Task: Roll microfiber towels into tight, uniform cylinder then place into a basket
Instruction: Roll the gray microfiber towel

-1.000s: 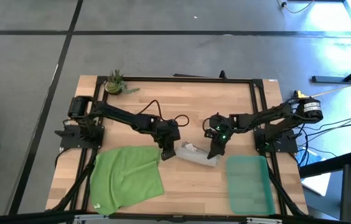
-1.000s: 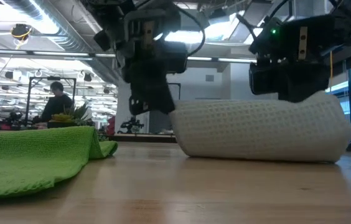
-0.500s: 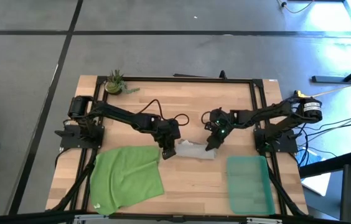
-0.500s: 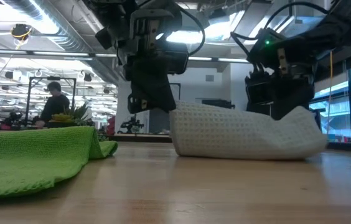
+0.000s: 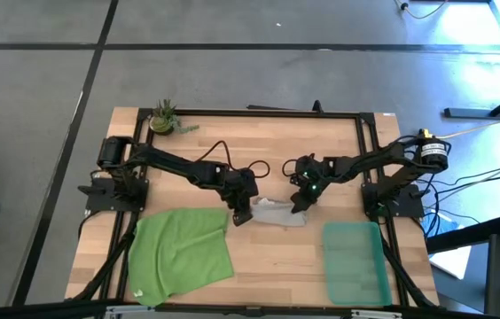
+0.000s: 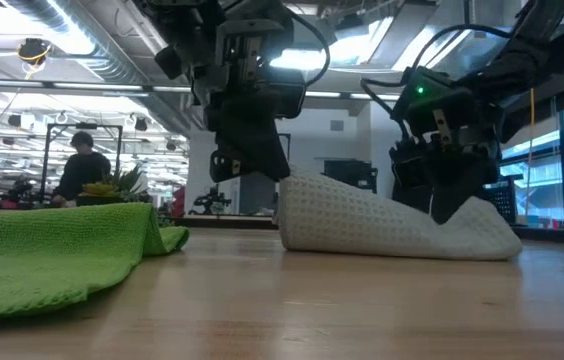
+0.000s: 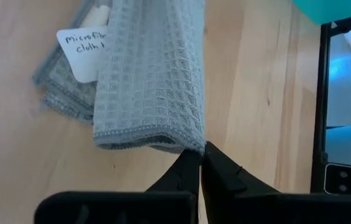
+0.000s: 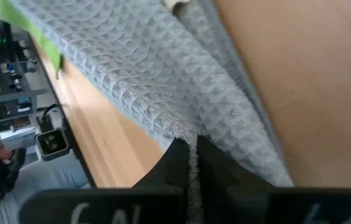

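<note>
The grey towel (image 5: pixel 273 213) lies folded near the middle of the table (image 5: pixel 303 151), between the two grippers; compared with one second ago it is shorter and flatter, and its right end sits farther left and farther back, no longer reaching toward the basket (image 5: pixel 355 262); its white tag (image 7: pixel 83 55) shows in the left wrist view. The left gripper (image 5: pixel 240 215) pinches the left end of the towel with its fingers almost together, and it has hardly moved; the right gripper (image 5: pixel 298 206) grips the right end with narrow fingers, and it has travelled left and away from the near edge. The green towel (image 5: pixel 181 251) lies flat at the near left, unchanged; the basket stands at the near right, well apart from the grey towel; a small plant (image 5: pixel 163 117) is at the far left corner.
</note>
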